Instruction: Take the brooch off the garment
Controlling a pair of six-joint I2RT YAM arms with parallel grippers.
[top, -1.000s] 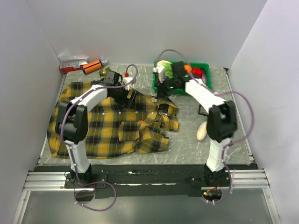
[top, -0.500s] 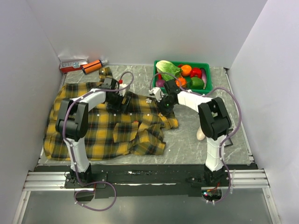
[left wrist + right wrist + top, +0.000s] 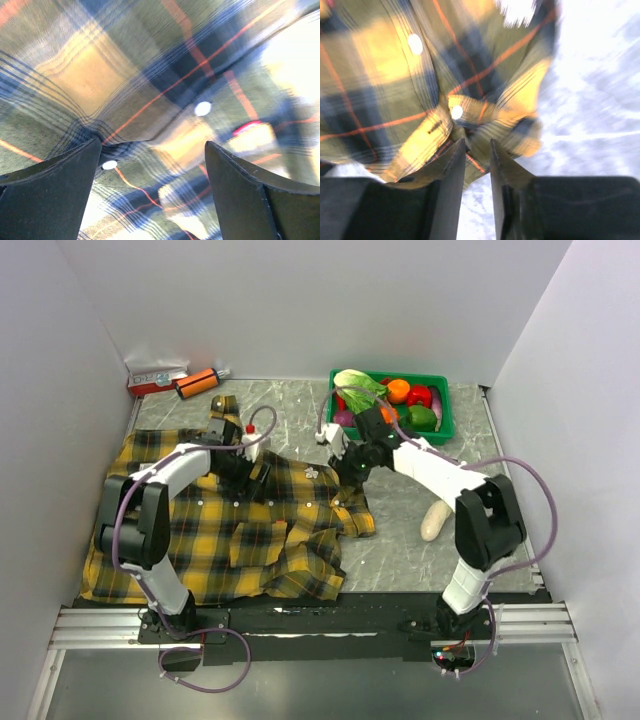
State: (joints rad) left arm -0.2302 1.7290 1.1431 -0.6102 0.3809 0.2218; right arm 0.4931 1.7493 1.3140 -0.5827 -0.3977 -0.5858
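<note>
- Plain white walls stand along the left, far and right edges.
- The grey marbled surface is evenly lit.
- A black rail runs along its near edge.

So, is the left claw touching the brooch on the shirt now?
Apart. The top view shows the left claw over the shirt, well to the left of the brooch, with a stretch of plaid cloth plainly between them.

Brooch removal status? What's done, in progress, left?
Done: nothing yet; the brooch sits on the garment, just beside the right gripper in the top view. In hand: left gripper open over the plaid; right gripper nearly closed at a fold of the garment's edge, grip unclear. Left: grasp the brooch and take it off.
</note>
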